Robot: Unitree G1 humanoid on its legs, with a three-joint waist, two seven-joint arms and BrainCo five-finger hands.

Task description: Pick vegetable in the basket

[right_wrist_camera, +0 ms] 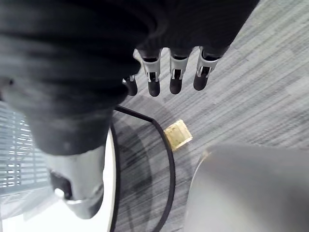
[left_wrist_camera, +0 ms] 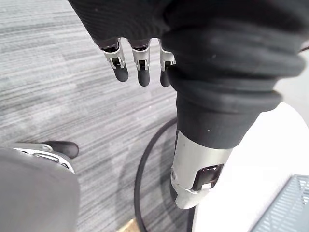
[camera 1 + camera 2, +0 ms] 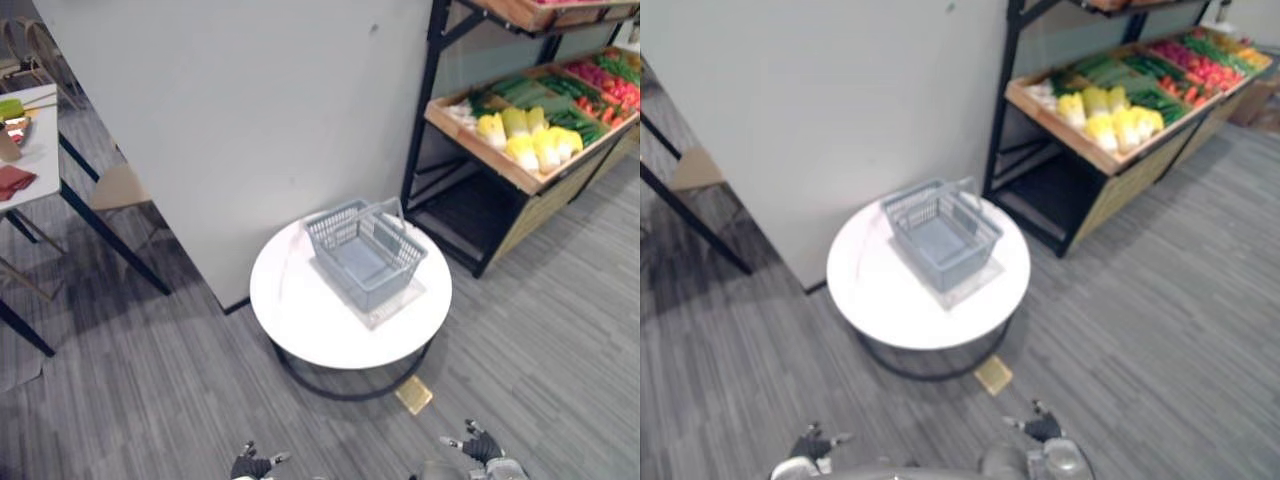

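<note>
Fingers (image 2: 143,72) first: straight and slack on the left hand (image 3: 255,465), curled round nothing, just dangling over the grey striped carpet floor (image 2: 58,72). Same deal on the right hand (image 3: 480,447): fingers (image 1: 176,79) loose in a row, nothing pinched or carried. Both hands low at the near edge of the head views, well apart from table and shelf alike.

Moving out: round white table (image 3: 300,310) on a black ring base straight ahead, with a grey plastic shopping basket (image 3: 365,258) on top, handles up. No vegetable inside, as far as can be made out. Small tan block (image 3: 413,395) on the floor between the table and the right hand.

Further out, up and to the right: slanted wooden shelf tray (image 3: 470,147) on a black frame, loaded with produce. Pale yellow-and-white cabbages (image 3: 530,140) at the near end, long green vegetables (image 3: 560,100) behind them, red ones (image 3: 612,85) at the far end. So: task's stuff on that shelf, not in either hand, not in the basket.

Key relation for the next move: shelf off to the right and well beyond the table, so nearer the right hand than the left. Probably needs a step or turn toward the shelf before any reach. Long axis of the greens hard to call from this far back. Guessing nothing picked yet, whole job ahead.
</note>
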